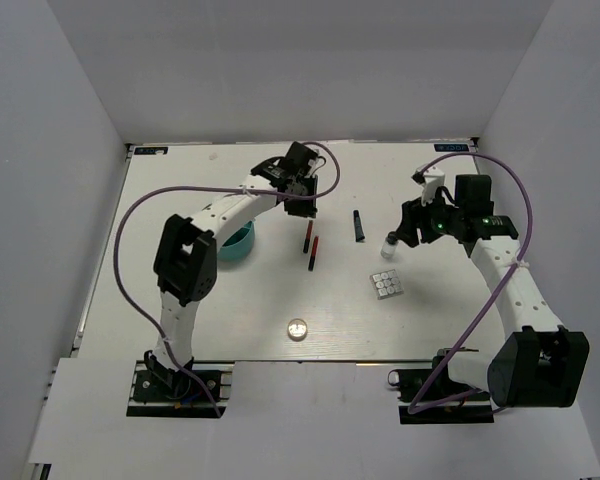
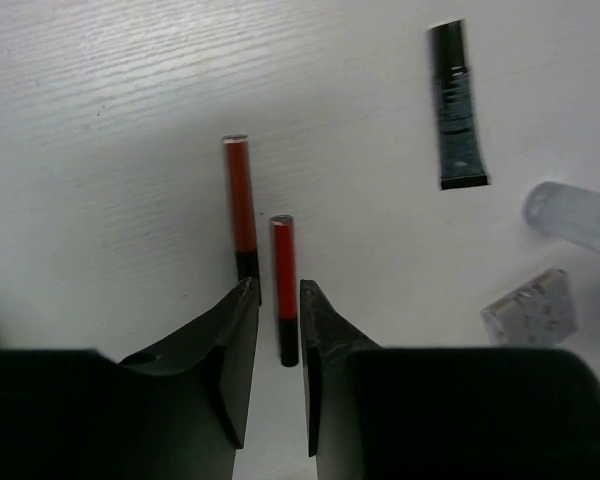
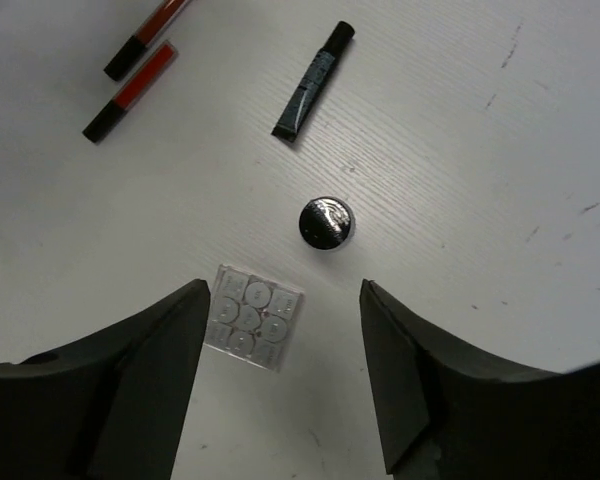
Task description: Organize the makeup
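Two red and black pencils [image 1: 311,243] lie side by side at the table's middle. My left gripper [image 1: 302,203] hovers just behind them with its jaws a narrow gap apart and empty. In the left wrist view [image 2: 277,285] the right pencil [image 2: 284,285] shows through that gap and the left pencil [image 2: 241,215] lies beside it. A short black tube [image 1: 358,226], a small white bottle [image 1: 388,246], a square grey-panned palette [image 1: 386,285] and a tiny round clear jar [image 1: 297,328] lie apart. My right gripper [image 1: 402,236] is wide open above the bottle [image 3: 326,222] and palette [image 3: 254,316].
A teal round holder [image 1: 240,242] stands left of the pencils, partly under my left arm. White walls close in the table at the back and sides. The black tube also shows in both wrist views [image 2: 457,105] [image 3: 313,82].
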`<move>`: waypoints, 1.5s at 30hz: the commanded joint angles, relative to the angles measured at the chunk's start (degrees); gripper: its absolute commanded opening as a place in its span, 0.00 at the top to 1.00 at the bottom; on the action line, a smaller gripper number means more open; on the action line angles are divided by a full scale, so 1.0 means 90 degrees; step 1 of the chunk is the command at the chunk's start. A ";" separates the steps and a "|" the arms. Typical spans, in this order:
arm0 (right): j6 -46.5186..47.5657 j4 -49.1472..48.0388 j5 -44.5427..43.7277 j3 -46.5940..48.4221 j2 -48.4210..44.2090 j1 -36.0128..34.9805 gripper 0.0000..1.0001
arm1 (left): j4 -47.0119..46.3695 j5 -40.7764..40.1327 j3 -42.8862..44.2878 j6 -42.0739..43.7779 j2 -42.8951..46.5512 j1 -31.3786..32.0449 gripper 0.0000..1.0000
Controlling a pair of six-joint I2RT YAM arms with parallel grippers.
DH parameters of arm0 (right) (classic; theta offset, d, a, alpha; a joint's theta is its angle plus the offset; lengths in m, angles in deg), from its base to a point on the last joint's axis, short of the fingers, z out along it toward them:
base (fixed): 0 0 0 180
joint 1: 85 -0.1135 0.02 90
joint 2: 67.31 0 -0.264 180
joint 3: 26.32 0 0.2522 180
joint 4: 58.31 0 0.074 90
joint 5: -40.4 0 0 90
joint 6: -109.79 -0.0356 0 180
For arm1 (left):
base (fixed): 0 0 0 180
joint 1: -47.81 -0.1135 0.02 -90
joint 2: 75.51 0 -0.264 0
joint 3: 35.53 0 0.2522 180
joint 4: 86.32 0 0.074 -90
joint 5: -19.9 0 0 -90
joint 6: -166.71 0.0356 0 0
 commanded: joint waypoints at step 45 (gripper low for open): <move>-0.0381 -0.0477 -0.0066 -0.0370 -0.0224 0.0170 0.30 | 0.0387 -0.1671 0.1310 -0.0402 -0.2082 0.0308 0.49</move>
